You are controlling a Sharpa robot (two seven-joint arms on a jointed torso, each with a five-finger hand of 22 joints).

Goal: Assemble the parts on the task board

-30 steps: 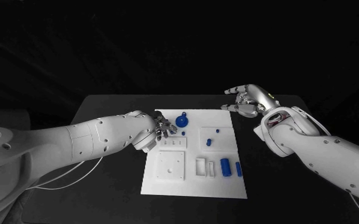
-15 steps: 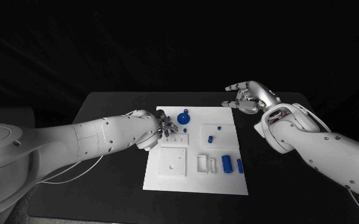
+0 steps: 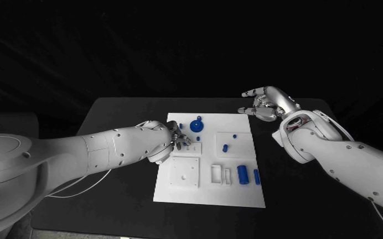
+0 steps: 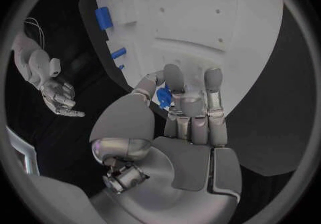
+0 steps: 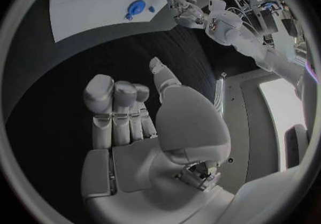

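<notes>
The left hand [image 4: 184, 103] pinched a small blue part [image 4: 163, 97], mostly hidden by its fingers, over the task board [image 3: 239, 195] near that board's left edge. The right hand [image 3: 267, 105] hung empty, fingers loosely apart, off the board's far right corner above the black table [image 3: 119, 117].

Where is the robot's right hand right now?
In the head view the right hand hangs over the black table just past the far right corner of the white task board, holding nothing.
</notes>
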